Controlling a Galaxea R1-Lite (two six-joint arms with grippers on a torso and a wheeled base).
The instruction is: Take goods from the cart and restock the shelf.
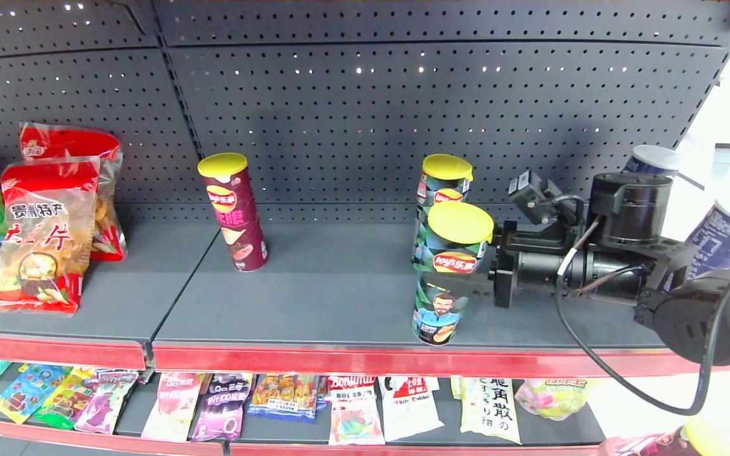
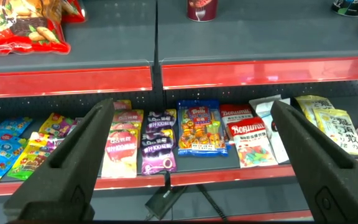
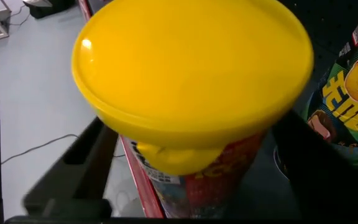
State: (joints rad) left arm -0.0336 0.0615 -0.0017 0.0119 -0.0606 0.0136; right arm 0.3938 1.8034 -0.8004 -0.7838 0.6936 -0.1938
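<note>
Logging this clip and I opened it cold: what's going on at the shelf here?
The robot is restocking the upper shelf. Its right claw is opening around a yellow-lidded chip can, leaving it upright near the shelf's front edge, just in front of a matching can. A maroon can stands further left, with red snack bags beyond it. The left claw is open and empty, facing the lower shelf of candy packs.

Black R arm (image 1: 593, 266) reaches level from the right over the dark grey metal shelf board w/ red front lip (image 1: 339, 285). R gripper (image 1: 466, 282) is opening sideways around a yellow-lidded tube can (image 1: 460, 221) nr the lip. Black L gripper (image 2: 191, 162) faces the board's lip from out front, jaws wide apart.
</note>
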